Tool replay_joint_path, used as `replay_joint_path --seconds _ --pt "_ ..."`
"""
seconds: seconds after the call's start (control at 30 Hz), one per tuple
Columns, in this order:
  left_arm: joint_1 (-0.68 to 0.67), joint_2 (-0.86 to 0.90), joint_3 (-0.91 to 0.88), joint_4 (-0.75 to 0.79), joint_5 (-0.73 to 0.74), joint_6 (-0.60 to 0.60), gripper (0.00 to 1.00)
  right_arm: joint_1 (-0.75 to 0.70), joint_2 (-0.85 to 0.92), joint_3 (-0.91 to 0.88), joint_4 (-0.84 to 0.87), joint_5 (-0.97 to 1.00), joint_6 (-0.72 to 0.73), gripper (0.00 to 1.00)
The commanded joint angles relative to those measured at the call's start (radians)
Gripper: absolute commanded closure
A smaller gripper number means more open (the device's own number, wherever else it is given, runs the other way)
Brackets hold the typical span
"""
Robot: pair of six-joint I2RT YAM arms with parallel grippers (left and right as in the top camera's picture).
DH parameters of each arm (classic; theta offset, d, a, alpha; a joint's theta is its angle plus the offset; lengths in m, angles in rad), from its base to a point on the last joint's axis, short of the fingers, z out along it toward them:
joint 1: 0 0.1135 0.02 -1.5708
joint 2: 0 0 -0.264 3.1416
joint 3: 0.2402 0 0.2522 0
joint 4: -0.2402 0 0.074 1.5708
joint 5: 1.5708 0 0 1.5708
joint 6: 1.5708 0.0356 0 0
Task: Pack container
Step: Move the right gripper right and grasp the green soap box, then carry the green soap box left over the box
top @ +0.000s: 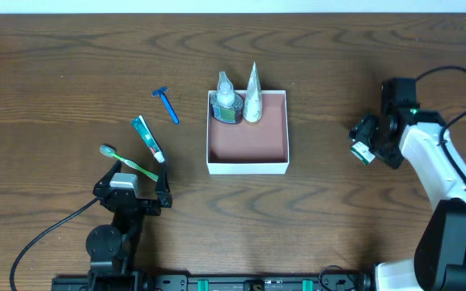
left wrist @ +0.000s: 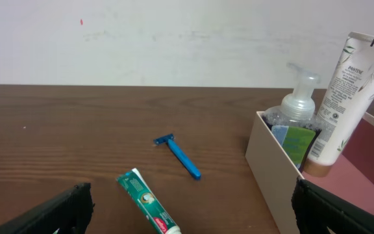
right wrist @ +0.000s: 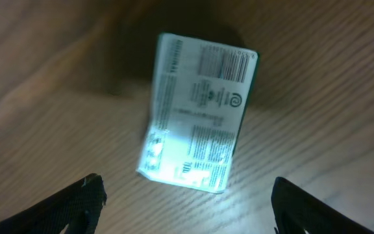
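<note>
Lying blurred below the right tool [right wrist: 188,209], a packet [right wrist: 197,110], print unreadable.

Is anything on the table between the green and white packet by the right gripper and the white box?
Nothing visible: bare tabletop lies between the packet and the container. Inside, the pump bottle and tube stand along its far side, leaving most of the floor free.

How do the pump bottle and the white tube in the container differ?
The pump bottle is clear with a pump head; the white tube is opaque and printed. The tube stands taller, cap down; the bottle is shorter, pump up. Both stand side by side inside the container.
</note>
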Motion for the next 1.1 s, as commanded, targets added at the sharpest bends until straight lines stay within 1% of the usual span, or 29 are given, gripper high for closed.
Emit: replay_joint_path --seconds 0.0,0.17,0.4,0.67,0.73,0.8,0.97,1.07 --pt "0.003 -0.001 -0.018 -0.032 0.018 0.006 0.02 -0.034 0.001 -0.045 0.064 -0.009 0.004 0.17" --pt "0.003 -0.001 -0.018 -0.032 0.018 0.006 0.02 -0.062 0.005 -0.106 0.166 -0.006 0.004 0.17" --pt "0.003 -0.001 -0.018 -0.032 0.018 0.006 0.02 -0.066 0.033 -0.204 0.359 -0.017 -0.003 0.17" --pt "0.003 -0.001 -0.018 -0.032 0.018 0.006 0.02 -0.066 0.102 -0.221 0.477 -0.002 -0.022 0.18" --pt "0.003 -0.001 -0.018 -0.032 0.018 0.006 0.02 -0.066 0.113 -0.221 0.491 -0.002 -0.022 0.2" --pt "0.003 -0.001 -0.018 -0.032 0.018 0.006 0.02 -0.066 0.12 -0.221 0.496 -0.004 -0.021 0.25" --pt "0.003 -0.001 -0.018 -0.032 0.018 0.006 0.02 -0.066 0.122 -0.221 0.49 -0.036 -0.026 0.42" --pt "0.003 -0.001 -0.018 -0.032 0.018 0.006 0.02 -0.065 0.122 -0.221 0.487 -0.082 -0.026 0.45"
